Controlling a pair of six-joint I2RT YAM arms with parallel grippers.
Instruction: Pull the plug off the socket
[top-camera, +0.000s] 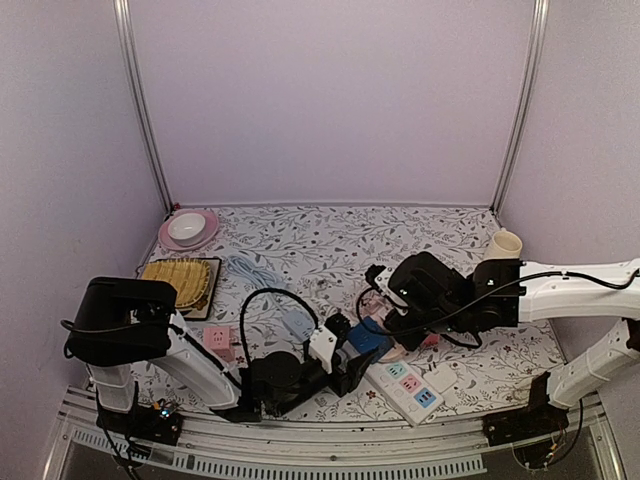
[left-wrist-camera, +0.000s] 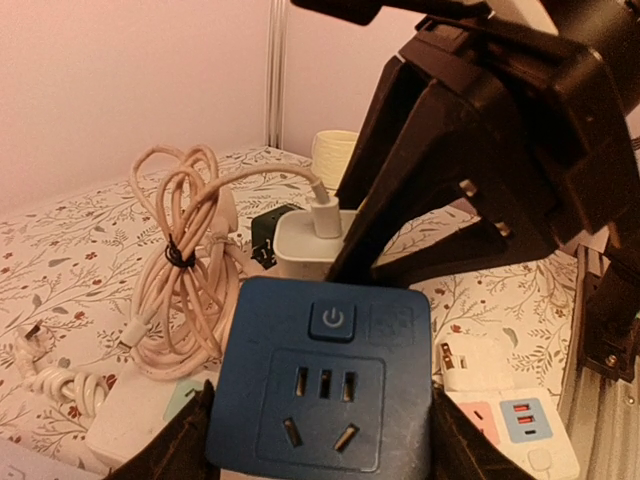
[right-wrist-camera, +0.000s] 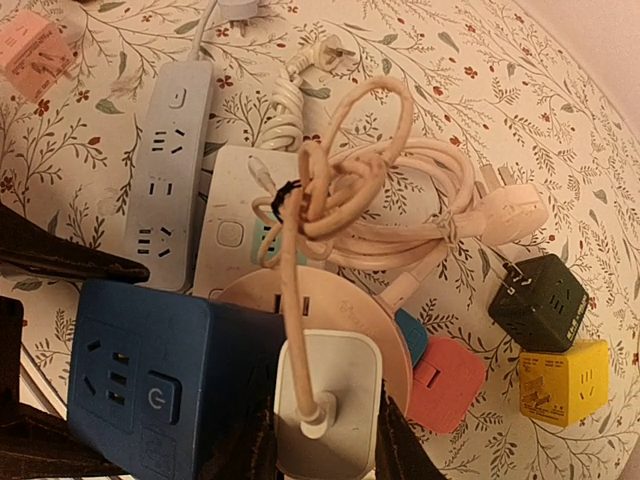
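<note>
Left gripper (left-wrist-camera: 315, 445) is found clamped on the blue socket cube (left-wrist-camera: 320, 385). Just beyond it, the white plug (right-wrist-camera: 325, 385) is pinched by the right gripper (right-wrist-camera: 325, 455), touching the cube's far side. Farther off, a coiled pink cable (right-wrist-camera: 385, 205) is noted.

The table (top-camera: 330, 235) has a cloth printed with leafy sprigs. A pink plate (top-camera: 208, 232) holding a white bowl (top-camera: 186, 226) sits at its far left corner. Nearer, a dark tray (top-camera: 213, 290) carries something yellow and woven, with a pale blue cable (top-camera: 255, 270) beside it. A cream cup (top-camera: 505, 244) stands far right. Towards the front lie a pink cube socket (top-camera: 217, 338) and a white power strip (top-camera: 410, 385). A grey power strip (right-wrist-camera: 165, 180) lies flat, and a dark green cube (right-wrist-camera: 537, 300) sits just beside a yellow cube (right-wrist-camera: 562, 380).
</note>
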